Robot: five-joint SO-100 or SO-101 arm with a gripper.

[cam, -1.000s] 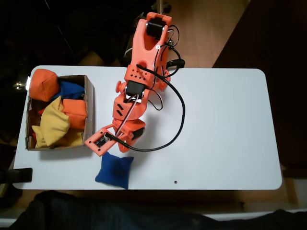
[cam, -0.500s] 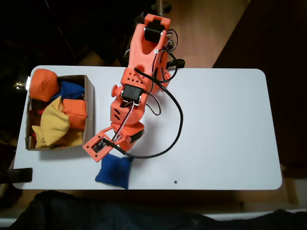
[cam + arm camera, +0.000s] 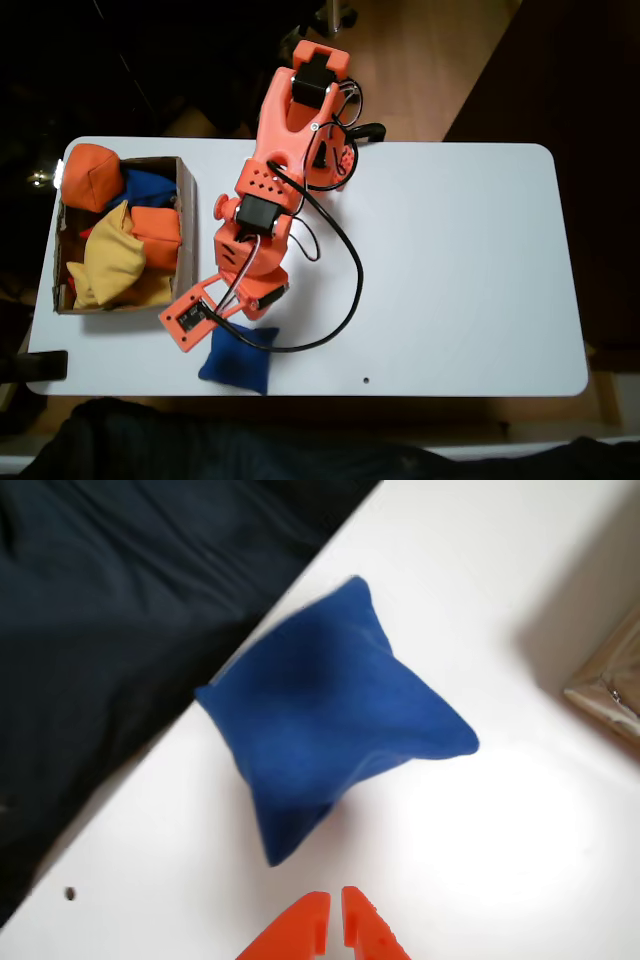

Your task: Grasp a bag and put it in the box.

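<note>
The blue bag [image 3: 240,361] lies flat on the white table near its front edge, just right of the box's near corner. In the wrist view the bag [image 3: 330,720] sits above the two orange fingertips of my gripper [image 3: 332,925], which are pressed together with nothing between them and stay clear of the fabric. From the fixed view my gripper [image 3: 215,325] hovers over the bag's upper left corner. The brown cardboard box [image 3: 186,232] stands at the table's left end; its corner [image 3: 612,683] shows at the right edge of the wrist view.
Orange, yellow and blue beanbags [image 3: 118,255] fill the box. A black cable [image 3: 345,290] loops from the arm over the table. The front table edge [image 3: 150,770] runs close behind the bag, with dark cloth beyond it.
The arm has swung leftward in the fixed view. The gripper head moved left and toward the front edge, closer to the blue bag. The bag has not moved.
</note>
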